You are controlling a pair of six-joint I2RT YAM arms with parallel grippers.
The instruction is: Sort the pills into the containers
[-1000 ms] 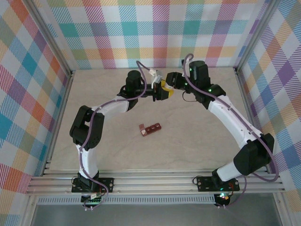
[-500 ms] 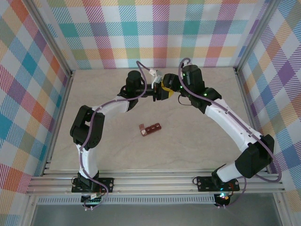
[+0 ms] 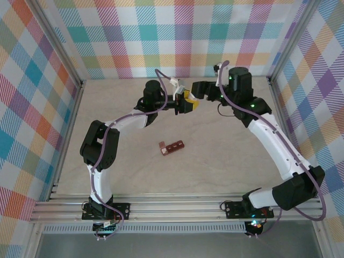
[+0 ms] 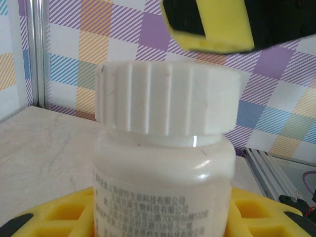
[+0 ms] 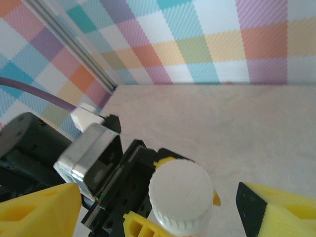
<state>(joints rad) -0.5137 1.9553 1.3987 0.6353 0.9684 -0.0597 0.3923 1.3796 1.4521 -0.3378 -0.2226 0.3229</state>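
Two arms: their bases are bolted at the near edge of the tabletop (image 3: 226,161), and both curve away to meet over its far part.
Containers (image 3: 173,146): they lie flat near the middle of the tabletop, nearer than both grippers and well apart from them, with nothing touching them.
Containers' look: a small dark red-brown plastic strip of square compartments in a row. It sits at a slight slant, its right end a little farther away. At the left end a small flap of the same colour stands up, seemingly an open lid. The strip is too small to tell what is inside.
Left gripper (image 3: 184,102): over the far middle of the tabletop, it is closed on the body of a white bottle, with a yellow finger (image 4: 256,212) on each side.
White bottle (image 4: 163,173): upright and glossy, with a rounded shoulder and lines of small print on its front.
Cap (image 5: 181,190): white, ribbed around its side, seated on the bottle's neck.
Right gripper (image 3: 196,91): just right of the bottle, it is open, its yellow fingers (image 5: 279,210) spread wide to either side of the cap and apart from it. In the left wrist view one pad hangs just above the cap.
Checked walls (image 3: 183,32): pastel plaid panels stand behind the far edge.
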